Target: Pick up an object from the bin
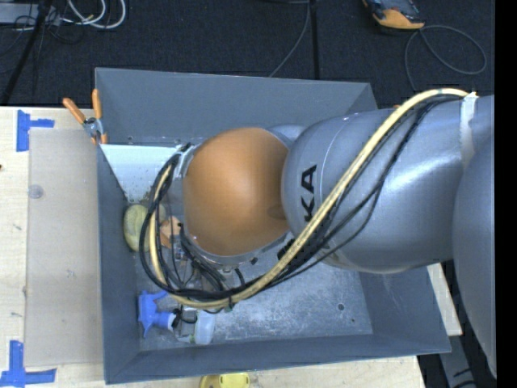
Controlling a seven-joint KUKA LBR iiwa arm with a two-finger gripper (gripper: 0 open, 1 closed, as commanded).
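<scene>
A pale yellow-green rounded thing [133, 225] lies against the bin's left wall, partly behind black cables. Just to its right a small orange-tan piece [168, 231] peeks out between the cables. In the front left corner of the bin lies a blue plastic thing [152, 309]. A small clear bottle-like thing [201, 328] touches its right side.
The arm's orange dome and its looped black and yellow cables cover the middle of the bin and hide what lies beneath. The grey arm reaches in from the right over the bin's right half. A bare strip of bin floor shows at the front right.
</scene>
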